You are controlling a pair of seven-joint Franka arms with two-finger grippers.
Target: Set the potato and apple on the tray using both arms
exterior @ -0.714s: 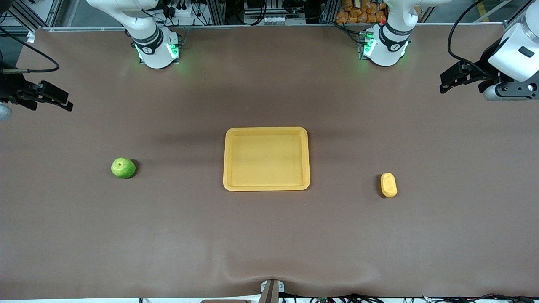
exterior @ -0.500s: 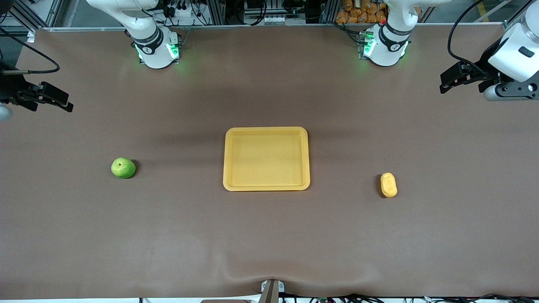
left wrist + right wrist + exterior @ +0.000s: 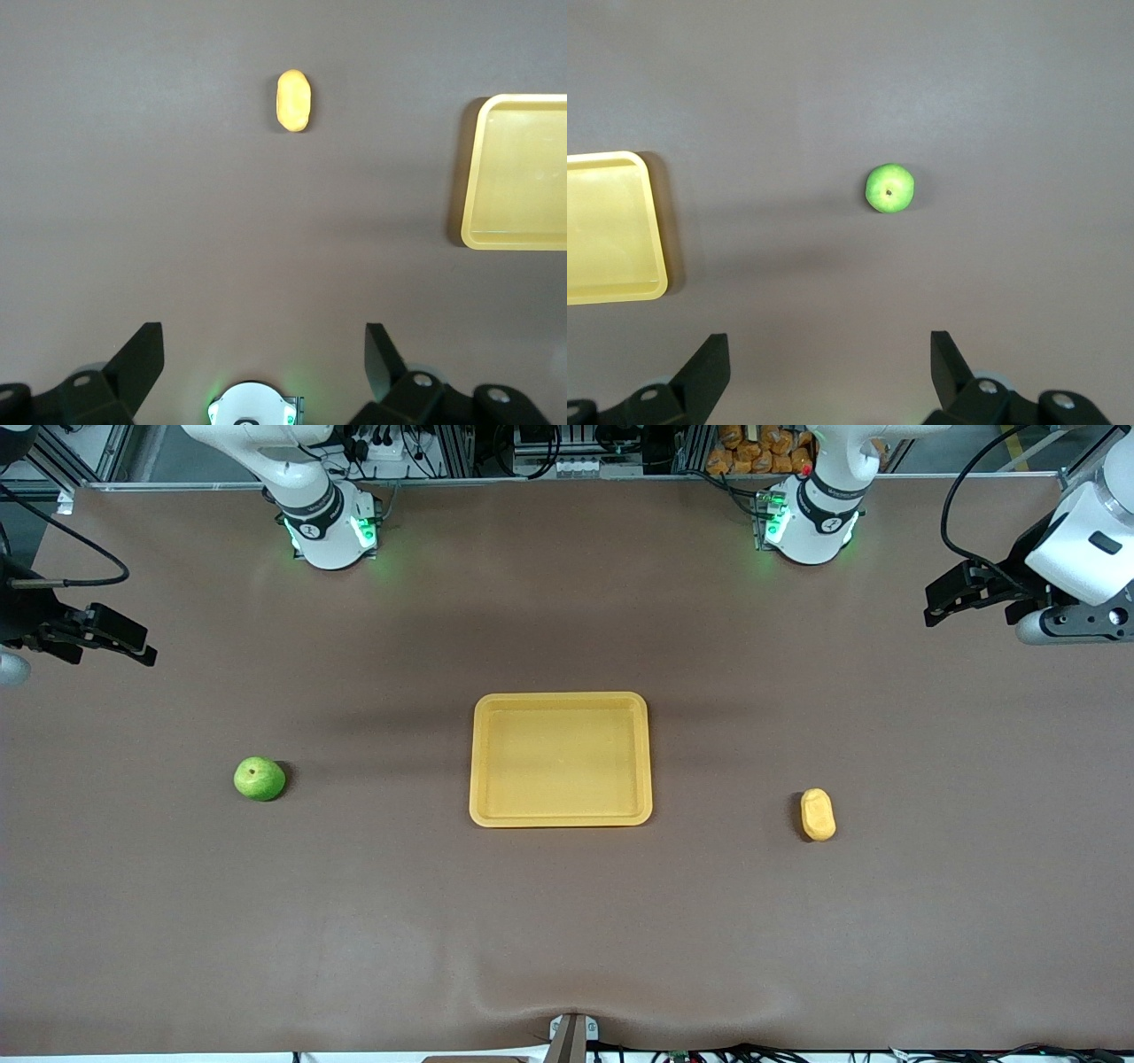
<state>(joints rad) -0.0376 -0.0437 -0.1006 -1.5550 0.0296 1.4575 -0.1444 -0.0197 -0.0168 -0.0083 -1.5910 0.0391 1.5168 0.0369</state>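
Note:
The yellow tray (image 3: 560, 760) lies empty mid-table, also seen in both wrist views (image 3: 518, 173) (image 3: 611, 230). A green apple (image 3: 260, 779) (image 3: 889, 188) rests on the table toward the right arm's end. The yellow-orange potato (image 3: 818, 814) (image 3: 293, 101) lies toward the left arm's end. My right gripper (image 3: 133, 644) (image 3: 830, 359) hovers open over the table's edge at the right arm's end, well away from the apple. At the left arm's end my left gripper (image 3: 946, 595) (image 3: 264, 354) hangs open above the table, far from the potato. Both hold nothing.
The brown mat (image 3: 567, 921) covers the whole table. The arm bases (image 3: 330, 531) (image 3: 811, 522) glow green along the edge farthest from the front camera. Cables (image 3: 62, 558) trail from the right hand.
Both hands have drifted very slightly over the table ends. Apple, potato and tray have not moved.

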